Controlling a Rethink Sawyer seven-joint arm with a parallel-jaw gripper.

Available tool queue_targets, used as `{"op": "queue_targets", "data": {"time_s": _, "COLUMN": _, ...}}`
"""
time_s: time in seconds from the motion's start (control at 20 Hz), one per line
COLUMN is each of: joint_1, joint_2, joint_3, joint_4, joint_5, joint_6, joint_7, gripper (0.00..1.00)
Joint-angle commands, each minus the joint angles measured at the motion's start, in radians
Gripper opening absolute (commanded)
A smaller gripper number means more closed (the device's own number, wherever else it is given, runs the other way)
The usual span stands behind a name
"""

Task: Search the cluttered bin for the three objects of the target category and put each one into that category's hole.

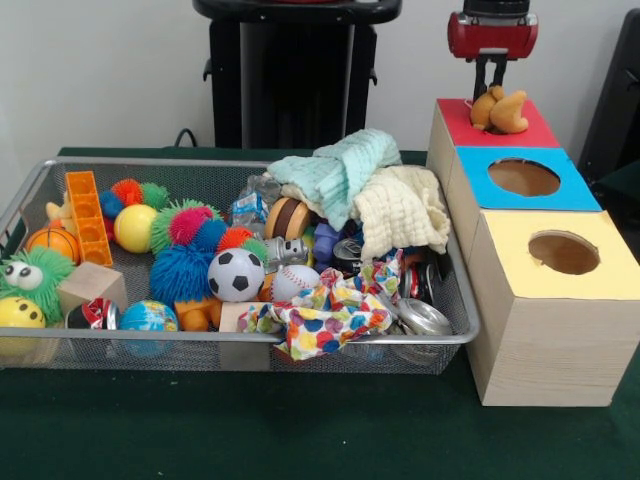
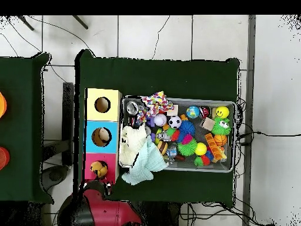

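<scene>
The wire mesh bin (image 1: 150, 162) fills the table's left and middle, packed with toys; in the overhead view its rim (image 2: 182, 99) lies right of the boxes. My gripper (image 1: 490, 88) hangs over the red box (image 1: 540, 130) at the far right. It is shut on the top of an orange plush toy (image 1: 500, 110), which rests at the red box's hole. The overhead view shows this toy (image 2: 99, 170) in the hole. A pale tan plush (image 1: 58, 210) peeks out behind an orange block (image 1: 85, 215) at the bin's left end.
A blue box (image 1: 580, 195) and a yellow box (image 1: 600, 280), each with a round hole, stand in a row with the red one. A mint cloth (image 1: 345, 170) and a cream cloth (image 1: 400, 210) drape over the bin's right end. A green googly-eyed ball (image 1: 30, 278), spiky balls and a soccer ball (image 1: 236, 275) lie in the bin.
</scene>
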Motion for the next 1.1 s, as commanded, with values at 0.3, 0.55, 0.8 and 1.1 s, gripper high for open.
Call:
{"op": "queue_targets", "data": {"time_s": 0.3, "joint_1": -0.005, "joint_2": 0.002, "joint_3": 0.02, "joint_4": -0.092, "joint_5": 0.035, "joint_6": 0.093, "joint_7": 0.173, "gripper": 0.0}}
{"op": "queue_targets", "data": {"time_s": 0.55, "joint_1": -0.003, "joint_2": -0.013, "joint_3": 0.013, "joint_4": -0.101, "joint_5": 0.029, "joint_6": 0.126, "joint_7": 0.158, "gripper": 0.0}}
{"op": "queue_targets", "data": {"time_s": 0.8, "joint_1": -0.009, "joint_2": 0.005, "joint_3": 0.022, "joint_4": -0.097, "joint_5": 0.023, "joint_6": 0.098, "joint_7": 0.163, "gripper": 0.0}}
{"op": "queue_targets", "data": {"time_s": 1.1, "joint_1": -0.016, "joint_2": 0.011, "joint_3": 0.026, "joint_4": -0.094, "joint_5": 0.011, "joint_6": 0.059, "joint_7": 0.162, "gripper": 1.0}}
